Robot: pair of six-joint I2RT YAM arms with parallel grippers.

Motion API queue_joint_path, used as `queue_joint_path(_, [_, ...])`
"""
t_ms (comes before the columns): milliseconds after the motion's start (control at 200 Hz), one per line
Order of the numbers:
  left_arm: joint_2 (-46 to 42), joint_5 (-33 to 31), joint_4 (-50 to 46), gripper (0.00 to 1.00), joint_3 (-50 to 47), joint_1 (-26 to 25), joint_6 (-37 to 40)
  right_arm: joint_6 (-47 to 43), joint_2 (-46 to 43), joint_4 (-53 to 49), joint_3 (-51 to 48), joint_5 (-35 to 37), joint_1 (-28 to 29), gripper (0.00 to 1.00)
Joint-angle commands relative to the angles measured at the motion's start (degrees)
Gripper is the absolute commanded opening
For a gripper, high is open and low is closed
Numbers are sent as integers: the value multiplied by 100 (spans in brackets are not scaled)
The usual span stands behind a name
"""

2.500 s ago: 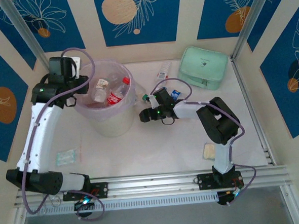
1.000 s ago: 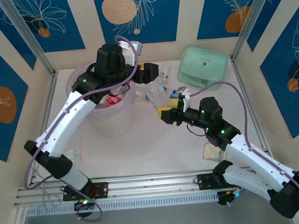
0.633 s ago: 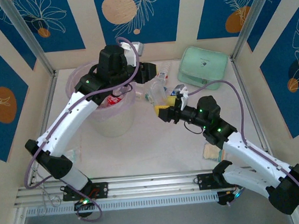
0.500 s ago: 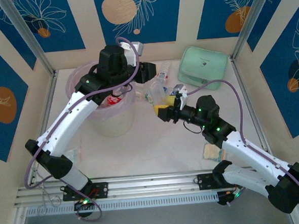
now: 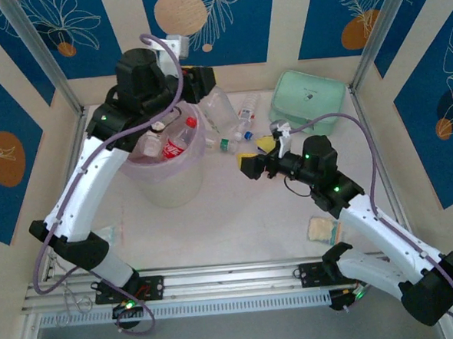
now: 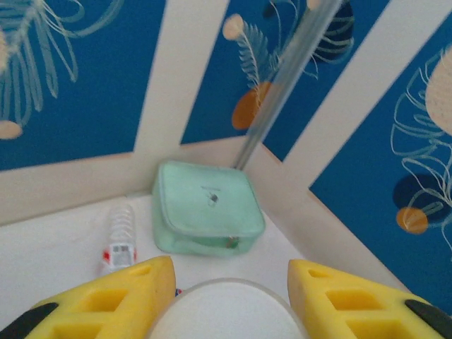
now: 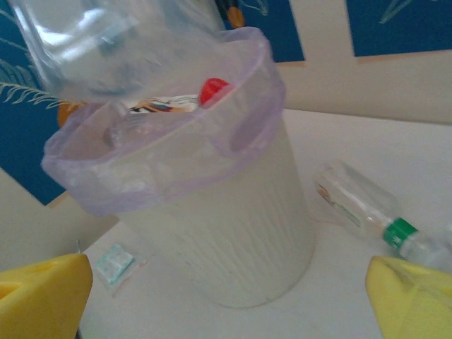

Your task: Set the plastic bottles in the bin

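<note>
Clear plastic bottle [image 5: 219, 108] pinched in my left gripper [image 6: 227, 296]; round translucent pink bin [image 5: 170, 190] partly filled; bottles [image 5: 219, 144] lie loose at its three o'clock; right gripper [image 5: 258, 154] wide, empty.

The bin [image 5: 174, 189] is standing on the left half of the table [image 5: 238, 230], with several bottles [image 5: 175, 142] lying inside it. Up by its far right rim, the left claw [image 5: 206, 90] is holding a single bottle [image 5: 221, 112] in the air. More loose bottles [image 5: 225, 145] are lying on the table right of the bin. Another bottle [image 5: 246, 107] is lying behind them, just left of the zip case [image 5: 311, 99], which is sitting in the far right corner. The right claw [image 5: 257, 155] is hovering right of the loose bottles. A flat packet [image 5: 317, 229] is lying front right, and a smaller packet [image 5: 104, 238] is lying front left of the bin.
</note>
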Motion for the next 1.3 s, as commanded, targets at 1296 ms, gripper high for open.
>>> queue_joint_path(1296, [-43, -1208, 1844, 0, -3147, 1233, 3032, 213, -637, -1173, -615, -369, -1149, 99])
